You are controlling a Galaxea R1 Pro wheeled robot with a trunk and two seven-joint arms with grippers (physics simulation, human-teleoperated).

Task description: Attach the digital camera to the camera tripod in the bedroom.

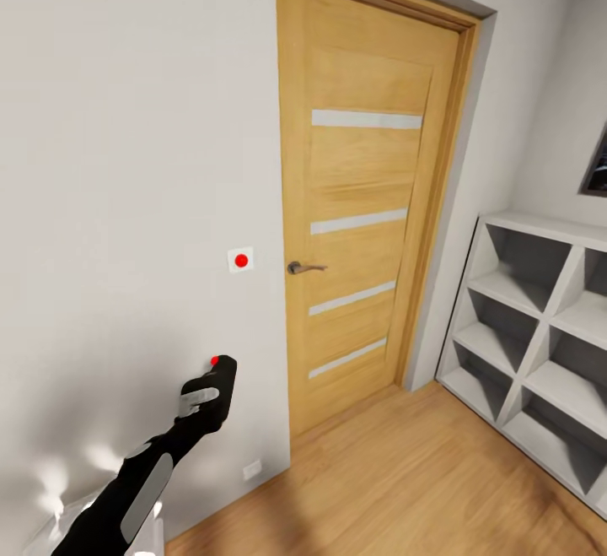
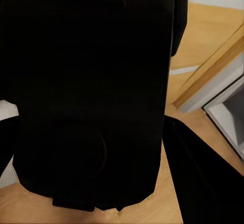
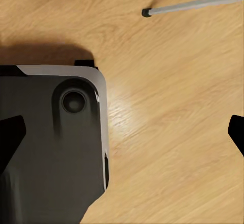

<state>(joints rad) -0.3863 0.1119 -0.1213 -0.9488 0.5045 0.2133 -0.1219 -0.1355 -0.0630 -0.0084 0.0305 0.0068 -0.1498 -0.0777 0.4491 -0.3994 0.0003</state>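
A grey-walled room with a light wood plank floor is lying ahead, a closed oak door with pale glass strips facing the robot and a grey cube shelf standing to its right. The left gripper is clenching the small black boxy digital camera with a red button, raised near the wall. In the right wrist view, the right gripper's fingertips are standing wide apart above the floor, where a silver-grey tripod leg with a black foot is lying beyond the robot's dark base.
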